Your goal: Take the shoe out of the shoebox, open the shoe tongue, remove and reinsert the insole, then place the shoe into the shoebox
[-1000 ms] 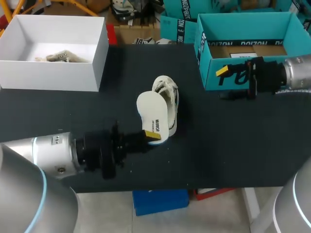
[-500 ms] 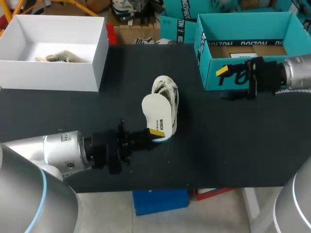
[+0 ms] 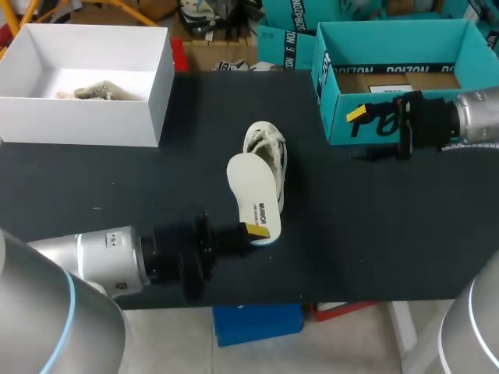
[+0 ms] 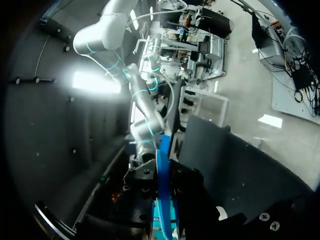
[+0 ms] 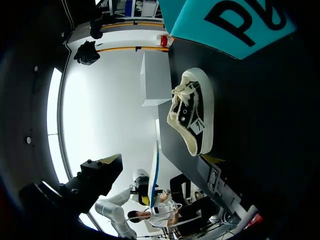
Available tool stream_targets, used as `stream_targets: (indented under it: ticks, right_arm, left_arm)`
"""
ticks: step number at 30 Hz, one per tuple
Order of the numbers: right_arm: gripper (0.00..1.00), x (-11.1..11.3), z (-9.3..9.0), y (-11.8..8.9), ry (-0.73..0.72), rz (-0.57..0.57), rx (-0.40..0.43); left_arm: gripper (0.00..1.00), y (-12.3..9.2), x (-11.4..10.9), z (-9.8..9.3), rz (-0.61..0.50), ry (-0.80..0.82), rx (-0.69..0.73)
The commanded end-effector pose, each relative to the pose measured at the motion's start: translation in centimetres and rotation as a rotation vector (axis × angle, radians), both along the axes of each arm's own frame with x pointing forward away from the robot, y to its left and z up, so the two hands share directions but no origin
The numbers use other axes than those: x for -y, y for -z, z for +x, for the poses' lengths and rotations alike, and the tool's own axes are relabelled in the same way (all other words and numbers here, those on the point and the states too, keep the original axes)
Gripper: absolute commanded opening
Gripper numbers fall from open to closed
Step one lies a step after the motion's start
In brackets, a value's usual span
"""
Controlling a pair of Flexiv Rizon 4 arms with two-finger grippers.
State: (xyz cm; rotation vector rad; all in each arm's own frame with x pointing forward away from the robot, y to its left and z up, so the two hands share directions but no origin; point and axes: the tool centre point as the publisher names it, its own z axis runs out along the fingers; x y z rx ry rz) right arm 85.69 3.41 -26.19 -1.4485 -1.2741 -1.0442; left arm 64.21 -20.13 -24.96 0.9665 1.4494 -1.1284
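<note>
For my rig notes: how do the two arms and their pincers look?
The left arm and right arm have rounded silver-grey links with thin light-blue rings. Each ends in a black wrist section; the right one carries small red details. The left pincer and right pincer have black fingers with yellow tips.

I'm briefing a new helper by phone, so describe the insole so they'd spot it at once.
On the black table, between the white box and the teal shoebox, a shoe stands upright. The insole is the flat, pale, foot-shaped piece close by it, held at one end in the jaws of the left arm; unlike the laced shoe, it is thin and plain.
</note>
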Motion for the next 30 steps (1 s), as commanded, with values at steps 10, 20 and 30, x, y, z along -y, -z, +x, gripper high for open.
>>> stream_targets:
  ticks: [10, 20, 30]
  right_arm:
    - [1.0, -0.1, 0.0, 0.1, 0.003, 0.0, 0.001]
    - [1.0, -0.1, 0.0, 0.1, 0.003, 0.0, 0.001]
    - [1.0, -0.1, 0.0, 0.1, 0.003, 0.0, 0.001]
  left_arm:
    - [0.0, 3.6, 0.5, -0.3, -0.013, -0.04, 0.194]
    - [0.0, 5.3, 1.4, 2.6, 0.028, -0.004, 0.253]
    - [0.0, 5.4, 2.4, 5.4, 0.054, 0.015, 0.32]
